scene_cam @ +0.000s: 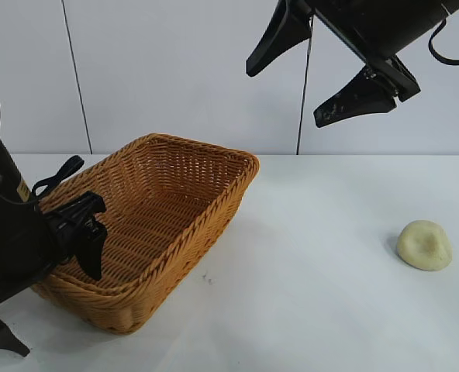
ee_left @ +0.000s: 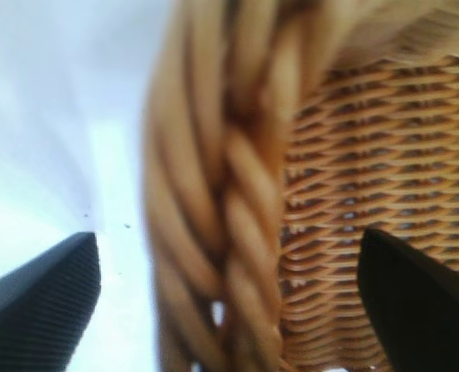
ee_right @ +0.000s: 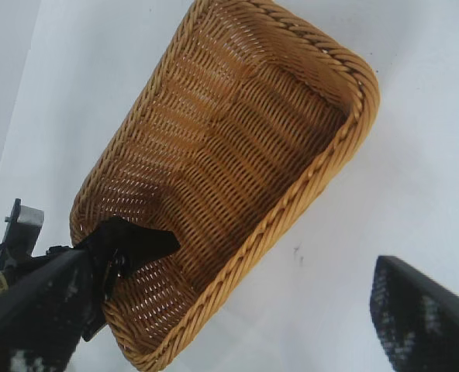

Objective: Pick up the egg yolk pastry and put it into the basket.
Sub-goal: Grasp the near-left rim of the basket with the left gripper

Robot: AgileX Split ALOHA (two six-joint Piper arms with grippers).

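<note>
Left claw, spread, straddles the basket rim at lower left; right claw hangs spread upper right; egg yolk pastry lies on the bench at right

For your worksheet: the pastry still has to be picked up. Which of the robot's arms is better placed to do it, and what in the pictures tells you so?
Probably the right. The right gripper hangs open on the side of the small pale cream-yellow pastry lump, while the left gripper straddles the golden-brown woven wicker basket's rim, far from it.
</note>
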